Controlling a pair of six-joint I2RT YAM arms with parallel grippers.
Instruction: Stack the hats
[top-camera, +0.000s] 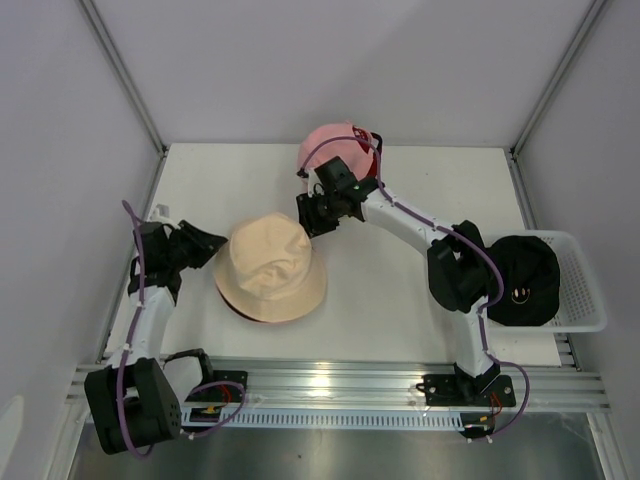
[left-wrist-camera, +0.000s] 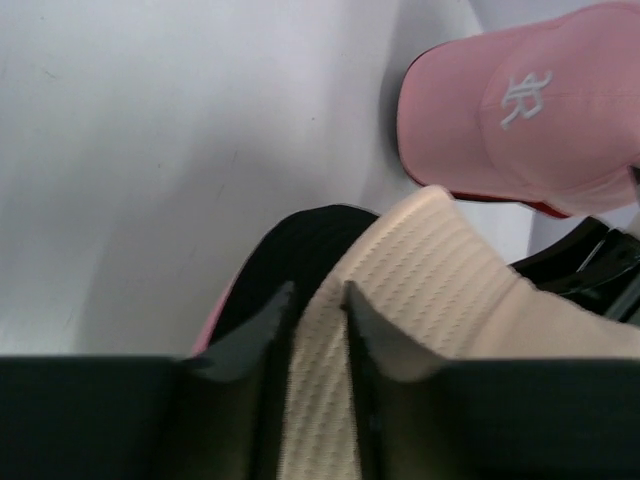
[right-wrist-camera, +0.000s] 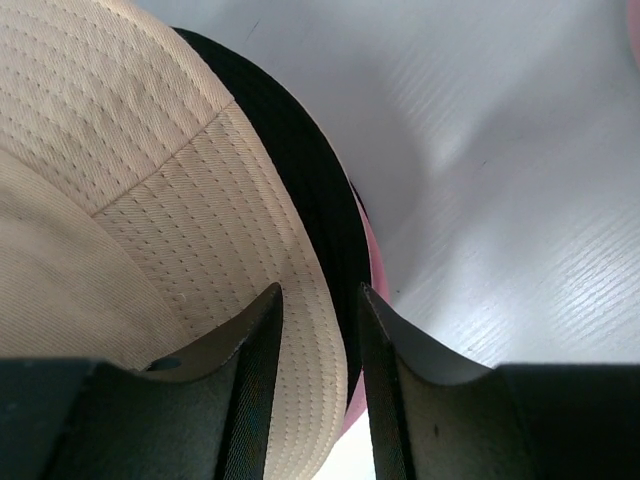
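Note:
A cream bucket hat (top-camera: 270, 265) lies left of centre on top of a black bucket hat (left-wrist-camera: 300, 250) and a pink bucket hat (left-wrist-camera: 212, 325), whose brims peek out beneath it. My left gripper (top-camera: 218, 247) is at its left brim; in the left wrist view the gripper (left-wrist-camera: 316, 292) is shut on the cream brim. My right gripper (top-camera: 308, 215) is at the hat's far right brim; in the right wrist view the gripper (right-wrist-camera: 320, 292) is open, with the cream brim (right-wrist-camera: 150, 150) and black brim (right-wrist-camera: 300, 180) between the jaws. A pink baseball cap (top-camera: 335, 150) sits at the back.
A white mesh basket (top-camera: 585, 290) at the right edge holds a black cap (top-camera: 520, 275). A red peak (left-wrist-camera: 500, 197) shows under the pink cap (left-wrist-camera: 500, 110). White walls enclose the table on three sides.

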